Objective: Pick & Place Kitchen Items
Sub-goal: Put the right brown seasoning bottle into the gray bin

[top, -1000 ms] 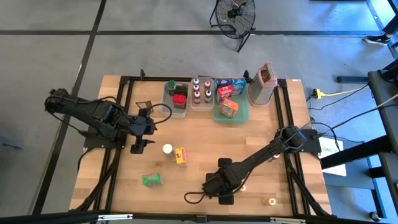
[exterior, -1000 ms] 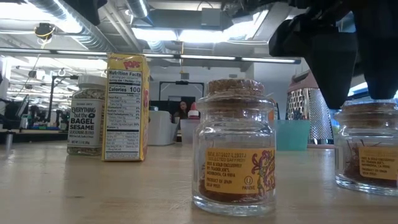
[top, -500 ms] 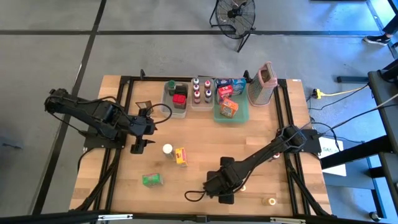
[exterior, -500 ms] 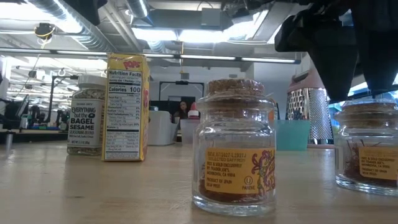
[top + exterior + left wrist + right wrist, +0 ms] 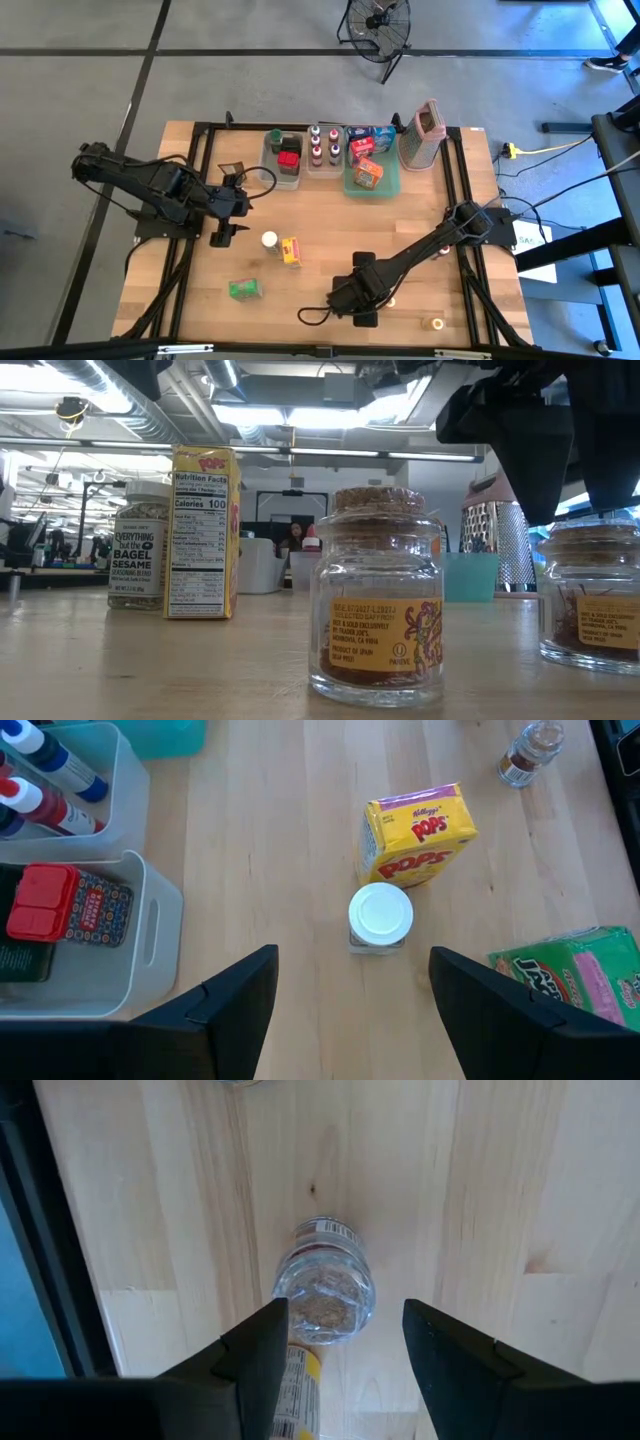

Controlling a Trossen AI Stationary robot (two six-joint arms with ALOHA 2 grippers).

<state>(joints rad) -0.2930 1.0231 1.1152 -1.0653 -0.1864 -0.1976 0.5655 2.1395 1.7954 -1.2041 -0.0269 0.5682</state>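
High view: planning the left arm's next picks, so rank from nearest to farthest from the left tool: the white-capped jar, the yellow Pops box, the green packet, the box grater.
From the left tool, open above the table's left side:
1. White-capped jar, just to its right.
2. Yellow Pops box, beside the jar, farther right.
3. Green packet, toward the near edge; close to the box's distance, roughly a tie.
4. Box grater, far right corner.

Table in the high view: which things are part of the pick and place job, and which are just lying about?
Job items:
Pops box
bagel seasoning jar
green packet
cork-topped jar
cork-topped jar under the right end effector
spice bottles
red box
orange box

Just there:
box grater
clear tubs
green tray
fan
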